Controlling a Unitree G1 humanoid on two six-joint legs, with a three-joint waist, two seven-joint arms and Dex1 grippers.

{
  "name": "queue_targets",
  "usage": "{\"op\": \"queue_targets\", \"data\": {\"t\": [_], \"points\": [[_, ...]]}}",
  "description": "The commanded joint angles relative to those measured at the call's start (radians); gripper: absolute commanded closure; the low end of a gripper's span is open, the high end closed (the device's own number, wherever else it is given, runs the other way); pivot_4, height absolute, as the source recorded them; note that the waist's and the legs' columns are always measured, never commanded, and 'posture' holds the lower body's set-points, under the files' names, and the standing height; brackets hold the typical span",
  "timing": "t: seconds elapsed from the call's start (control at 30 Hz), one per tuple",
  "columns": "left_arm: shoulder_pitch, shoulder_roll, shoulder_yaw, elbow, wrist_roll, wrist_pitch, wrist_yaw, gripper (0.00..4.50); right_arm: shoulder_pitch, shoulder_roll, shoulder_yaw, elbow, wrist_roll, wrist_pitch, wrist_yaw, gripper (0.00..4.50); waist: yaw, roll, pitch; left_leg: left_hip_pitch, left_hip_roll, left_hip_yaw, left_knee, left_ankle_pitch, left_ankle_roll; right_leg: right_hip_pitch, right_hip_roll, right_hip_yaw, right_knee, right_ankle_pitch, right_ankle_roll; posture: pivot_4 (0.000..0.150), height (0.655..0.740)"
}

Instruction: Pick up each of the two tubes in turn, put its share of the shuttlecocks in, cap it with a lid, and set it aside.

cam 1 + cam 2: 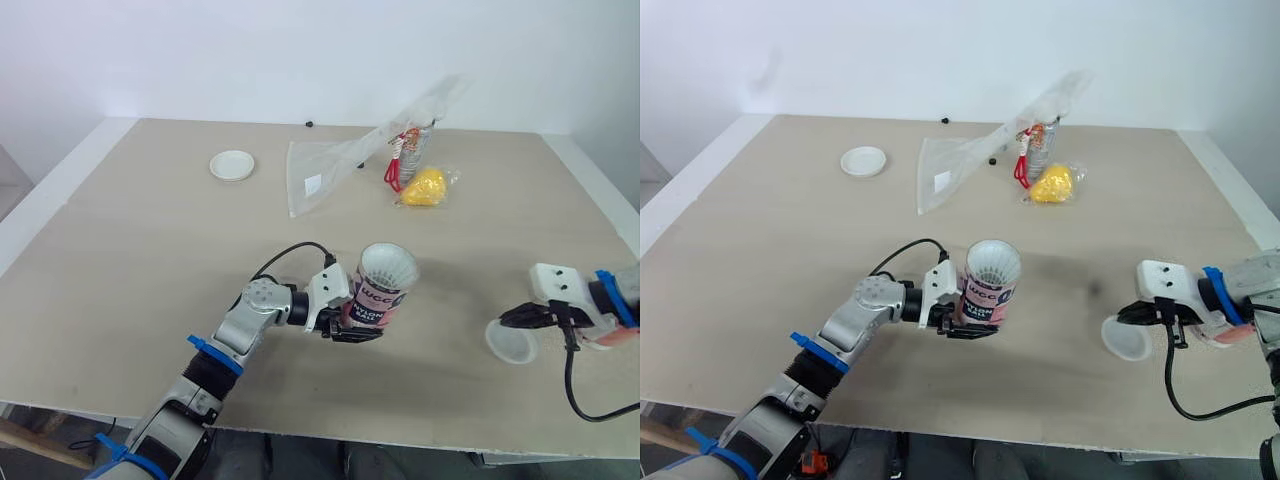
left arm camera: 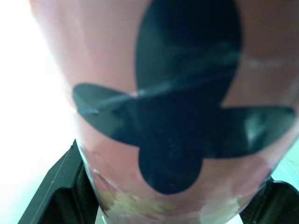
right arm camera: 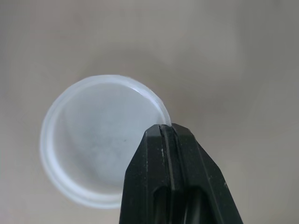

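Observation:
A pink tube (image 1: 378,298) stands upright just above the table's middle front, with my left gripper (image 1: 352,326) shut around its lower half. White shuttlecock feathers (image 1: 388,265) fill its open top. In the left wrist view the tube's pink wall with a black mark (image 2: 177,116) sits between the black fingers (image 2: 53,191). At the front right my right gripper (image 1: 522,318) is shut on the rim of a translucent white lid (image 1: 510,342), held low over the table. The right wrist view has the fingertips (image 3: 177,140) pinched on the lid's edge (image 3: 100,158).
A second white lid (image 1: 232,165) lies at the back left. A clear plastic bag (image 1: 340,165) lies at the back middle, beside a yellow object (image 1: 424,187) and a tube-like item with a red loop (image 1: 403,158). The table's front edge (image 1: 300,435) is close.

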Motion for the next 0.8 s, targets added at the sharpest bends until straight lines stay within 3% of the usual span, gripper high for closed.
{"op": "queue_targets", "data": {"t": [0.03, 0.23, 0.33, 0.6, 0.8], "points": [[-0.021, 0.002, 0.005, -0.003, 0.001, 0.004, -0.002, 1.31, 0.040, -0.049, -0.082, -0.207, 0.091, 0.106, 0.005, 4.46, 0.000, 0.000, 0.000, 0.000, 0.000, 0.000, 0.000, 0.000, 0.000, 0.000, 0.000, 0.000, 0.000, 0.000, 0.000, 0.150, 0.7400], [-0.027, 0.002, -0.009, 0.010, 0.000, 0.027, -0.032, 1.31, -0.026, -0.077, -0.123, -0.447, 0.175, 0.287, -0.021, 4.46, 0.000, 0.001, 0.000, 0.000, 0.000, 0.000, 0.000, 0.000, 0.000, 0.000, 0.000, -0.001, 0.000, -0.001, 0.001, 0.150, 0.7400], [-0.022, -0.003, -0.018, 0.028, 0.006, 0.018, -0.040, 1.31, -0.139, -0.078, -0.112, -0.515, 0.228, 0.360, -0.007, 4.46, 0.000, 0.000, 0.000, 0.000, 0.000, 0.000, 0.000, 0.000, 0.000, -0.001, -0.001, -0.001, -0.001, -0.003, -0.002, 0.150, 0.7400], [-0.016, -0.020, -0.024, 0.057, 0.016, -0.034, -0.041, 1.31, -0.480, -0.018, -0.001, -0.583, 0.296, 0.542, 0.047, 4.46, 0.004, 0.000, 0.001, -0.002, 0.000, -0.002, -0.002, -0.002, -0.002, -0.001, -0.002, -0.003, -0.002, -0.006, -0.004, 0.150, 0.7400], [-0.027, -0.029, -0.026, 0.069, 0.017, -0.035, -0.043, 1.31, -0.629, 0.066, 0.113, -0.618, 0.323, 0.589, 0.062, 4.46, 0.006, 0.000, 0.001, -0.004, 0.000, -0.003, -0.002, -0.003, -0.002, -0.002, -0.002, -0.005, -0.004, -0.005, 0.000, 0.150, 0.7400]]}}
